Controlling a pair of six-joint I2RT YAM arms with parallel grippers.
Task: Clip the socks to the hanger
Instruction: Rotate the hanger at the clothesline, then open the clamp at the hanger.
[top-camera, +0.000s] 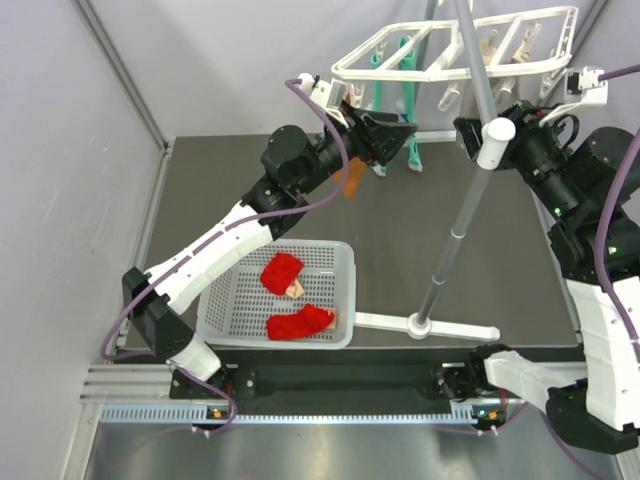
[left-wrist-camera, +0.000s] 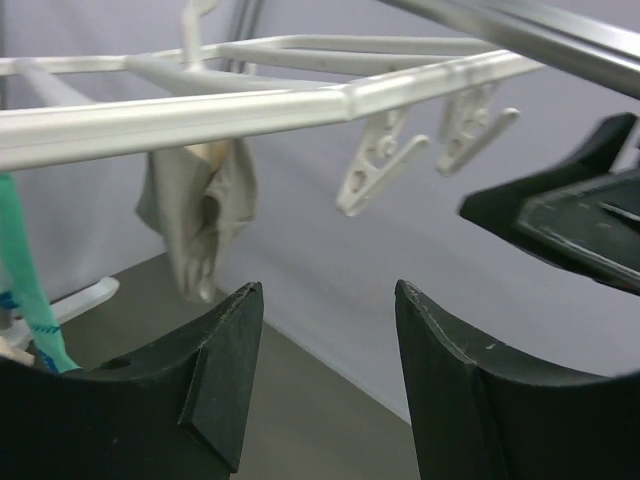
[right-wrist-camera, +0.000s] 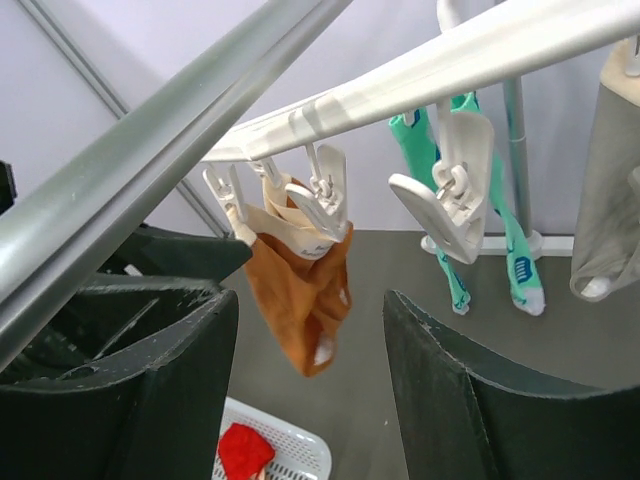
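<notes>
The white hanger (top-camera: 460, 45) is held high on a tilted grey pole (top-camera: 462, 215). The mint-green pair (top-camera: 383, 85) hangs clipped at its far side and shows in the right wrist view (right-wrist-camera: 521, 268). Two red socks with tan toes (top-camera: 283, 272) (top-camera: 300, 322) lie in the white basket (top-camera: 345, 262). My left gripper (top-camera: 405, 140) is open and empty just under the frame's near-left bar (left-wrist-camera: 325, 290). My right gripper (top-camera: 470, 132) is open and empty beside the pole, facing an empty clip (right-wrist-camera: 450, 200) (right-wrist-camera: 310, 300).
An orange-brown sock (right-wrist-camera: 300, 300) and a beige sock (left-wrist-camera: 200, 220) hang clipped on the hanger. Empty clips (left-wrist-camera: 375, 165) dangle from the near bar. The hanger's white foot (top-camera: 425, 325) lies right of the basket. Grey walls enclose the dark table.
</notes>
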